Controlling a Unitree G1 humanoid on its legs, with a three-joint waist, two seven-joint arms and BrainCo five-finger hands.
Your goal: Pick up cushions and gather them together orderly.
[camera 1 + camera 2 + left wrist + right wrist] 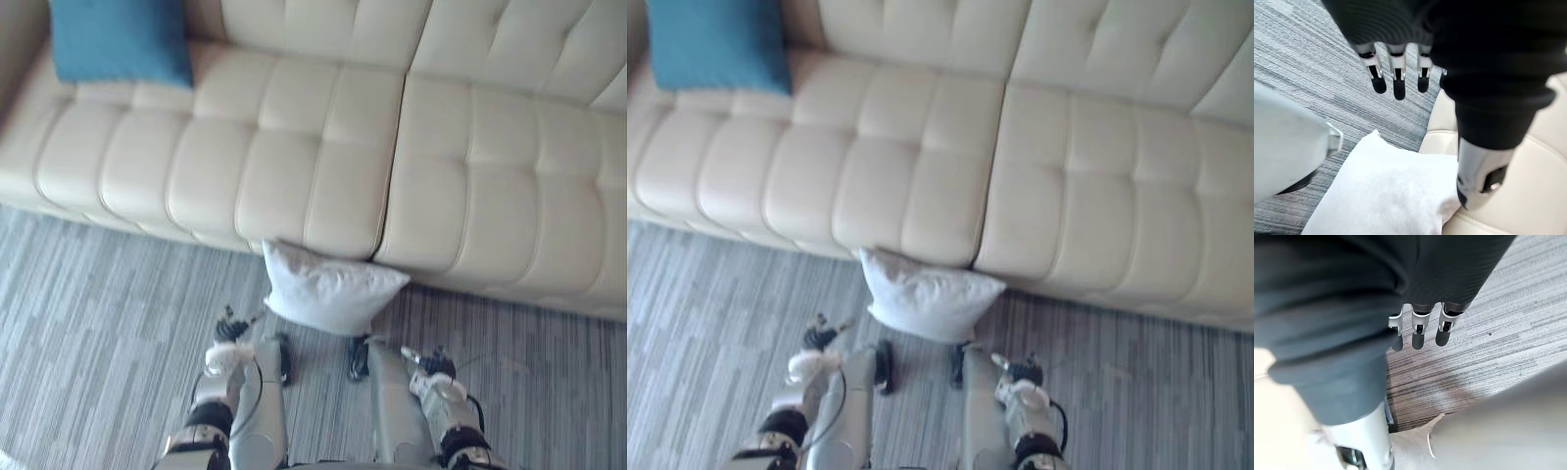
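A white cushion [331, 290] lies on the carpet, leaning against the front of the cream sofa [294, 147] near the seam between its seats. A blue cushion [120, 39] rests on the sofa's far left seat against the backrest. My left hand [229, 331] hangs low just left of the white cushion, a short way off it, fingers [1396, 78] straight and holding nothing; the white cushion [1386, 196] shows past them. My right hand [434, 366] hangs to the cushion's lower right, its fingers [1419, 330] relaxed over bare carpet.
Grey striped carpet [88, 323] runs along the sofa's front edge on both sides. The sofa's tufted seats [1097, 186] stretch across the whole width, with the backrest beyond.
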